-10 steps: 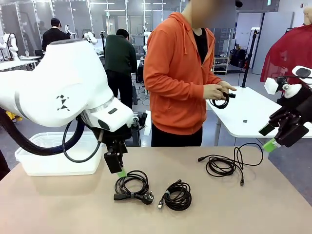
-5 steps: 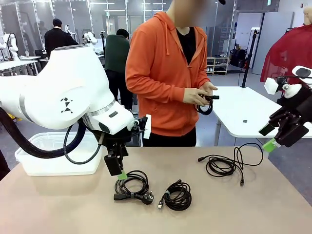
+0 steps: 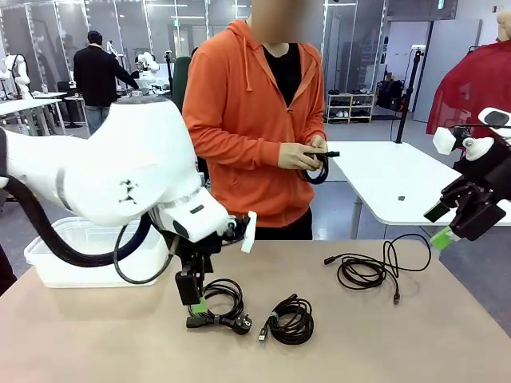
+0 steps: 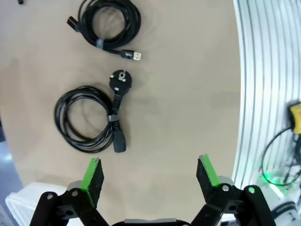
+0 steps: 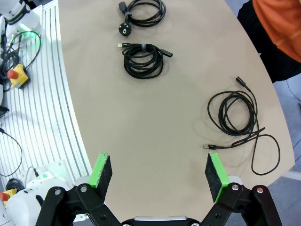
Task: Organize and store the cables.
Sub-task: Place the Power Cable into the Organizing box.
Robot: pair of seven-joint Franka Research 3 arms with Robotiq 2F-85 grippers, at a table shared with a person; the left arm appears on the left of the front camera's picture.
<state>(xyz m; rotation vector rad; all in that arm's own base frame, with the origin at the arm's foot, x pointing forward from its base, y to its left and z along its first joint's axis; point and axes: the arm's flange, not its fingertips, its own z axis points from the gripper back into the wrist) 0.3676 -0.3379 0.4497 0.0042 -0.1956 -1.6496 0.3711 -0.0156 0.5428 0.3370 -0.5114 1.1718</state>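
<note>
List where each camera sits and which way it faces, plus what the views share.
Front: fixed on the robot's side between the arms, facing across the table at the person; shows left gripper and right gripper.
Left wrist: on that arm, looking down at the power cord and USB cable; own open fingers at the bottom.
Right wrist: higher, looking down at the loose cable; own open fingers at the bottom.
Shared: both wrist views show the power cord and USB cable.
</note>
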